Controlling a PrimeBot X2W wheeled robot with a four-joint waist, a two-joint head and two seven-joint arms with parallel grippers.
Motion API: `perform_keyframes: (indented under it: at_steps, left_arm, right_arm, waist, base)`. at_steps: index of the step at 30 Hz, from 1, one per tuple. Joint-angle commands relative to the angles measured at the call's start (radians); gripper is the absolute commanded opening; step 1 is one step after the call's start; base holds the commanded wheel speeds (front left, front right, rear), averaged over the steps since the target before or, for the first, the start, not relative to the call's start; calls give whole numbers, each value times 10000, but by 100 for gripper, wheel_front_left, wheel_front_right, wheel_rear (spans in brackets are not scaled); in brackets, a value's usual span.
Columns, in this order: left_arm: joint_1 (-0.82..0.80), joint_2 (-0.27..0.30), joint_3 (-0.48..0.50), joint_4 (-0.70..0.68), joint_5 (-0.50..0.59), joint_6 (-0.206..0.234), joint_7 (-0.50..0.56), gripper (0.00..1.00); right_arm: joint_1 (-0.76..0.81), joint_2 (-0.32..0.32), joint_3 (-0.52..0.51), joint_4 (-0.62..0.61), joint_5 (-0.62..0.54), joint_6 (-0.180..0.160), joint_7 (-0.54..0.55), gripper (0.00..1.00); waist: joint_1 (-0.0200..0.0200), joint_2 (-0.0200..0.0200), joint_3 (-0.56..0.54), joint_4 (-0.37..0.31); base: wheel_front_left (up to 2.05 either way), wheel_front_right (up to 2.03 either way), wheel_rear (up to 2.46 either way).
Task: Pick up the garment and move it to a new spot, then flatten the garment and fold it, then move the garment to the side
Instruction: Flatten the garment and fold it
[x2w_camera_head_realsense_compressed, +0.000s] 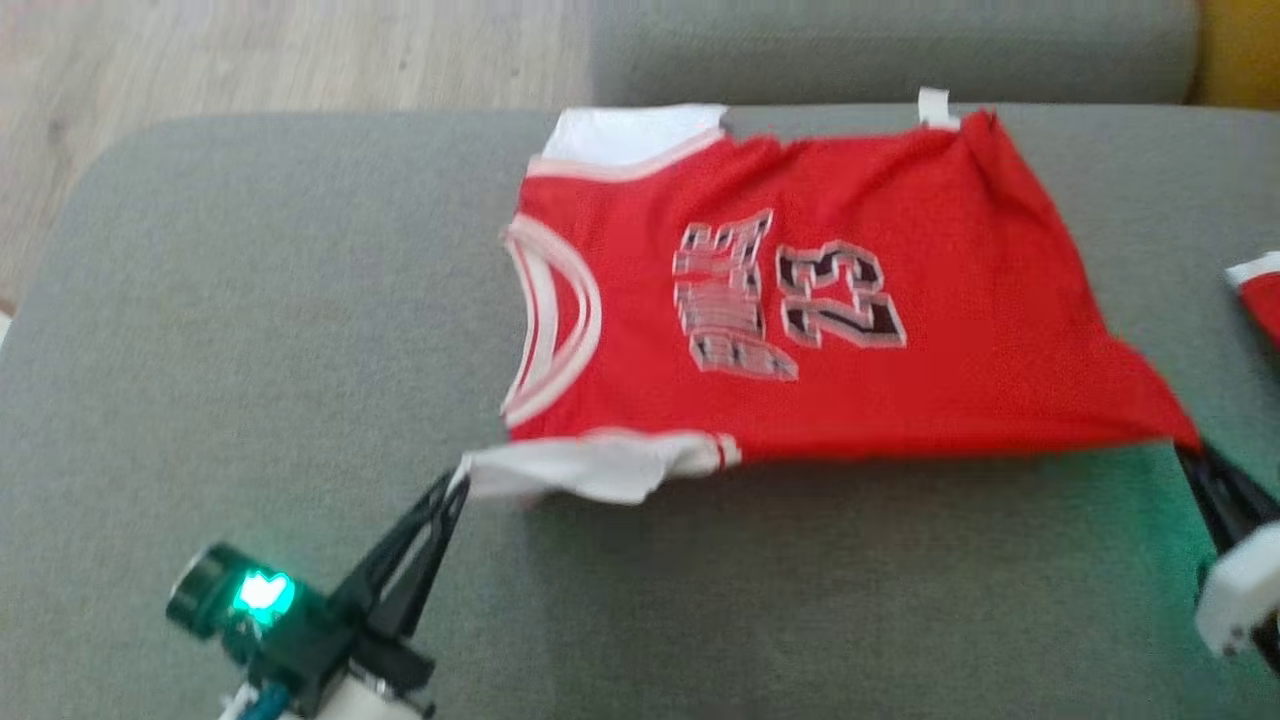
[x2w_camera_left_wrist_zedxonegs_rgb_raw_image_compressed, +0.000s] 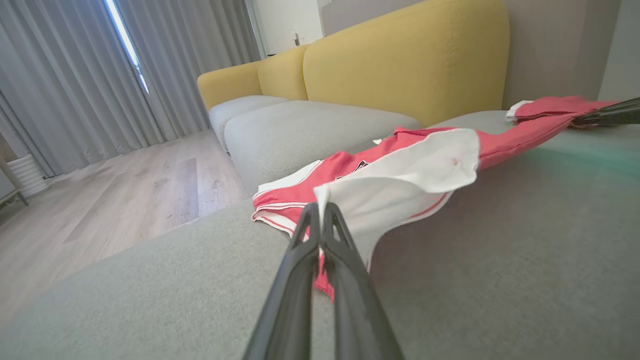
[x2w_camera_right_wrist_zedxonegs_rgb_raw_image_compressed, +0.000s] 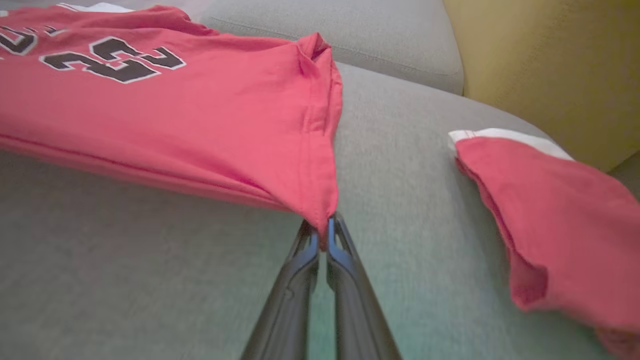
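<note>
At lower left, the left gripper (x2w_camera_head_realsense_compressed: 452, 492) is closed on the white sleeve corner of one red jersey (x2w_camera_head_realsense_compressed: 950, 370), mesh-like, numbered 23, spread flat at centre on the grey woven sofa cushion (x2w_camera_head_realsense_compressed: 250, 300). At lower right, the right gripper (x2w_camera_head_realsense_compressed: 1192, 456) pinches its hem corner. A second red garment (x2w_camera_head_realsense_compressed: 1262, 300) lies at the right edge.

Left end effector (x2w_camera_head_realsense_compressed: 456, 488) and right end effector (x2w_camera_head_realsense_compressed: 1188, 455) pinch the red jersey (x2w_camera_head_realsense_compressed: 850, 300).
</note>
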Motion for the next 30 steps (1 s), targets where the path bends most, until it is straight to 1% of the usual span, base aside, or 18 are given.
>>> perform_keyframes:
  at_steps: [1, 6, 8, 10, 13, 17, 22, 23, 24, 30]
  left_arm:
    - [-283, 313, 512, -345, 30, 84, -50, 0]
    - [624, 667, 355, -736, -66, 103, 246, 0]
    - [943, 813, 344, -926, -148, 117, 385, 0]
    - [1116, 907, 348, -1098, -231, 114, 472, 0]
    - [962, 929, 332, -1194, -255, 65, 562, 0]
    - [-46, 787, 126, -965, -94, -243, 738, 0]
    - [-2036, 503, -85, -18, 183, -588, 807, 0]
    - [-2437, 445, -128, 199, 259, -630, 781, 0]
    - [-3169, 327, -204, 633, 365, -702, 703, 0]
    - [-4889, 43, -517, 1966, 613, -838, 498, 0]
  right_arm:
    - [156, -513, -47, -247, 64, 25, -7, 0]
    - [1970, -825, -1093, -2029, -65, 25, 664, 0]
    - [2604, -796, -1603, -2887, -206, 25, 1028, 0]
    - [3150, -630, -2063, -3780, -284, 25, 1500, 0]
    - [3559, -345, -2706, -4812, -381, 25, 2095, 0]
    - [3481, -27, -3166, -5532, -509, 25, 2939, 0]
    - [2516, -101, -3212, -5455, -231, 25, 3703, 0]
    - [2237, -127, -3162, -5362, -162, 25, 3821, 0]
    - [1649, -198, -3022, -5117, -34, 25, 3960, 0]
    - [-109, -320, -2342, -4085, 78, 25, 3915, 0]
  waist:
    - [2, 0, -203, -175]
    - [2, 0, -418, -403]
    - [2, 0, -447, -489]
    - [2, 0, -446, -524]
    - [2, 0, -370, -548]
    - [2, 0, -20, -450]
    - [2, 0, 687, -386]
    - [2, 0, 838, -385]
    - [2, 0, 1124, -382]
    - [2, 0, 1840, -322]
  base:
    - [0, 0, 0]
    - [0, 0, 0]
    - [0, 0, 0]
    - [0, 0, 0]
    - [0, 0, 0]
    - [0, 0, 0]
    - [0, 0, 0]
    - [0, 0, 0]
    - [0, 0, 0]
    - [0, 0, 0]
